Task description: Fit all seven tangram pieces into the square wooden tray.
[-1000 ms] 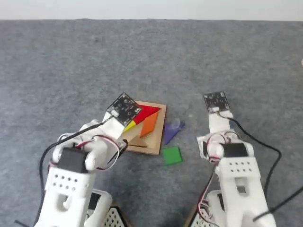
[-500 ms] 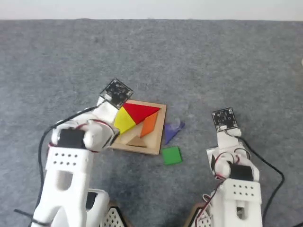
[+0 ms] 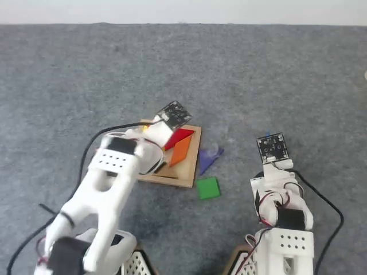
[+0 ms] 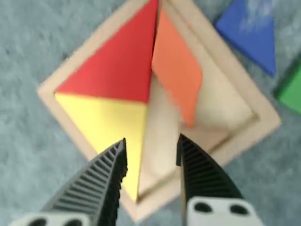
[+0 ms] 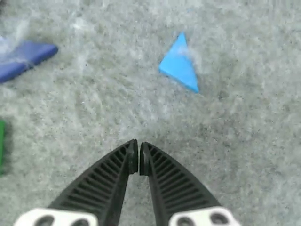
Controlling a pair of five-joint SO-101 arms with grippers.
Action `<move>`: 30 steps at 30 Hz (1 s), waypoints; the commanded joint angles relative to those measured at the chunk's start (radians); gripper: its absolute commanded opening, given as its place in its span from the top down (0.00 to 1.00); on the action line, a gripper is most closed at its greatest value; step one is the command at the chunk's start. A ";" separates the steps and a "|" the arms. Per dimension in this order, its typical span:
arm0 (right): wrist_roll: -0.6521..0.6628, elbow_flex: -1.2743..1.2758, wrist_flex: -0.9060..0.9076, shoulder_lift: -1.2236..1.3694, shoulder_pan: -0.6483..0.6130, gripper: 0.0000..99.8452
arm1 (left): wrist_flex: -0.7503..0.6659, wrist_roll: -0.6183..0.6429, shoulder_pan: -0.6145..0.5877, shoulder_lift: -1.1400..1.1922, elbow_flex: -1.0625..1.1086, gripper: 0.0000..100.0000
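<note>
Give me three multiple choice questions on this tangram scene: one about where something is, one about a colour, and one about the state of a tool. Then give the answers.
1. Where is the green square?
A. On the carpet beside the tray
B. Inside the tray
C. On top of the red piece

2. What colour is the triangle on the carpet ahead of the right tool?
A. Red
B. Light blue
C. Yellow

3. How are the left tool's fingers?
A. Shut on a yellow piece
B. Shut on nothing
C. Open above the tray

Answers:
1 A: it lies on carpet just off the tray's rim.
2 B: the right wrist view shows it light blue.
3 C: a gap shows between the fingers, with the tray below.
</note>
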 commanded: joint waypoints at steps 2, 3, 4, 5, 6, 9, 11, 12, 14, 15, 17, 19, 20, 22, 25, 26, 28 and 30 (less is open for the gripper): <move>0.014 -0.011 0.007 -0.018 0.010 0.99 | -0.133 0.060 0.048 0.038 -0.050 0.83; 0.014 -0.009 0.007 -0.016 0.010 0.99 | -0.141 0.060 0.052 0.040 -0.048 0.83; 0.014 -0.009 0.007 -0.016 0.002 0.99 | -0.144 0.060 0.054 0.046 -0.048 0.83; 0.014 -0.009 0.007 -0.015 -0.010 0.99 | -0.146 0.058 0.054 0.054 -0.050 0.83; 0.014 -0.009 0.007 -0.012 -0.022 0.99 | -0.152 0.057 0.049 0.064 -0.051 0.83; 0.014 -0.008 0.010 -0.010 -0.045 0.99 | -0.186 0.057 0.034 0.114 -0.056 0.83; 0.014 -0.008 0.022 -0.016 -0.047 0.99 | -0.210 0.054 0.031 0.147 -0.056 0.83; 0.014 -0.008 0.024 -0.016 -0.047 0.99 | -0.219 0.054 0.032 0.161 -0.056 0.83; 0.014 -0.008 0.027 -0.018 -0.047 0.99 | -0.222 0.054 0.035 0.180 -0.065 0.83; 0.014 -0.008 0.027 -0.018 -0.047 0.99 | -0.218 0.054 0.035 0.193 -0.079 0.83; 0.014 -0.008 0.027 -0.018 -0.047 0.99 | -0.218 0.055 0.035 0.212 -0.097 0.83; 0.014 -0.008 0.027 -0.018 -0.047 0.99 | -0.218 0.058 0.040 0.230 -0.111 0.83; 0.014 -0.008 0.027 -0.018 -0.047 0.99 | -0.218 0.058 0.052 0.238 -0.116 0.83; 0.014 -0.008 0.027 -0.018 -0.047 0.99 | -0.216 0.058 0.071 0.242 -0.122 0.83; 0.014 -0.008 0.027 -0.018 -0.048 0.99 | -0.187 0.060 0.103 0.252 -0.153 0.83; 0.014 -0.008 0.027 -0.018 -0.048 0.99 | -0.175 0.060 0.109 0.258 -0.165 0.83; 0.014 -0.008 0.027 -0.018 -0.048 0.99 | -0.166 0.060 0.124 0.279 -0.188 0.83; 0.014 -0.008 0.027 -0.018 -0.048 0.99 | -0.166 0.060 0.129 0.310 -0.213 0.83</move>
